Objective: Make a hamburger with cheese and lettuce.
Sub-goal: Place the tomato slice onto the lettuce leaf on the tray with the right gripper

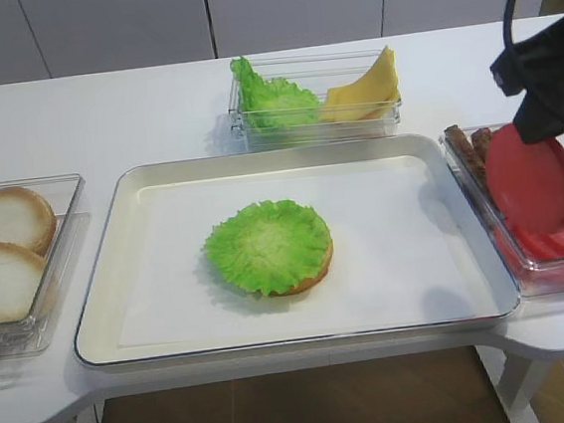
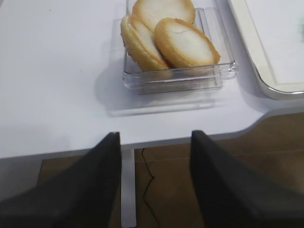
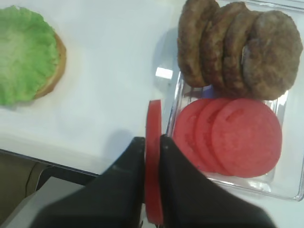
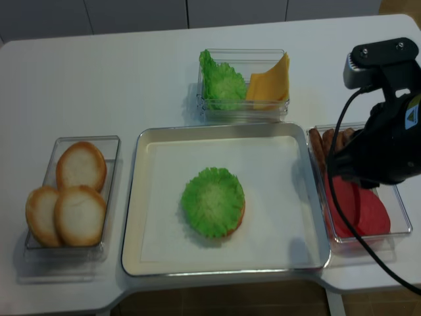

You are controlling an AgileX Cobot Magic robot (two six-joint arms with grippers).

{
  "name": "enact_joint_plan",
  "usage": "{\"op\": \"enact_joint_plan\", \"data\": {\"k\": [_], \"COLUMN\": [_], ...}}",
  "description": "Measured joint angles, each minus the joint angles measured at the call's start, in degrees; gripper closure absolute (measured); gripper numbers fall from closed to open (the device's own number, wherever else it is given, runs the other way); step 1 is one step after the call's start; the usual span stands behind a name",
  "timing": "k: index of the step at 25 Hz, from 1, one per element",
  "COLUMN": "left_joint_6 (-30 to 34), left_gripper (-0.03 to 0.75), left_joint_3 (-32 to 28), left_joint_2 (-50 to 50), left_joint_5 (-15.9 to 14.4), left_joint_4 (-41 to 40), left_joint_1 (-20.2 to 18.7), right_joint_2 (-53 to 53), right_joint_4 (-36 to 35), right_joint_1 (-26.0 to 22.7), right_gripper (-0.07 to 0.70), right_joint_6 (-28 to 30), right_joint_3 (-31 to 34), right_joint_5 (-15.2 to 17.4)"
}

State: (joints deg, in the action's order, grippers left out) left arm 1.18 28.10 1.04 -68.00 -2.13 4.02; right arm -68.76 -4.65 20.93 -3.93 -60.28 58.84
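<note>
Exterior high view gives the best account of progress. On the big tray (image 1: 100, 289) in the middle of the table (image 1: 103, 119) lies the hamburger (image 1: 268, 247), which for now is only a tan bun base with one leaf of lettuce (image 1: 265, 241) spread over it. So the base and the lettuce are done, I judge, while the cheese (image 1: 365, 88) is not yet on: the yellow slices stand in the clear box (image 1: 315, 120) behind the tray, beside spare green leaves (image 1: 271, 98). A top bun is also missing; the pale bun halves (image 1: 6, 253) wait in the box on the left.

The right gripper (image 3: 152, 142) is clenched on the edge of a red slice (image 3: 153, 156) and holds it upright above the border between the tray and the right container (image 3: 237, 183), where more red slices (image 3: 237, 137) and the brown patties (image 3: 240, 45) lie. No cheese or patty is on the stack, so most of the building is left.

The left gripper (image 2: 154, 142) hangs over the table edge near the bun box with its jaws apart and nothing between them.

Hard to see: in the realsense view the right arm covers part of the held slice and part of the right container. The wrist view shows the slice only edge-on.
</note>
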Motion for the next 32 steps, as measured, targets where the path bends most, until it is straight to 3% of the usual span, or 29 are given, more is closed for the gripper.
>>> {"op": "enact_joint_plan", "data": {"k": [12, 22, 32], "left_joint_6": [0.0, 0.0, 0.0], "left_gripper": [0.363, 0.363, 0.363], "left_joint_3": [0.0, 0.0, 0.0], "left_joint_2": [0.0, 0.0, 0.0], "left_joint_5": [0.0, 0.0, 0.0], "left_joint_4": [0.0, 0.0, 0.0], "left_joint_1": [0.0, 0.0, 0.0], "right_joint_2": [-4.1, -15.1, -27.6], "right_joint_4": [-2.2, 2.7, 7.7], "right_joint_1": [0.9, 13.3, 19.9], "right_gripper": [0.551, 0.551, 0.552], "right_joint_6": [1.9, -0.7, -1.9], "right_joint_3": [-10.7, -19.5, -26.9], "right_joint_5": [2.4, 2.9, 1.9]}}
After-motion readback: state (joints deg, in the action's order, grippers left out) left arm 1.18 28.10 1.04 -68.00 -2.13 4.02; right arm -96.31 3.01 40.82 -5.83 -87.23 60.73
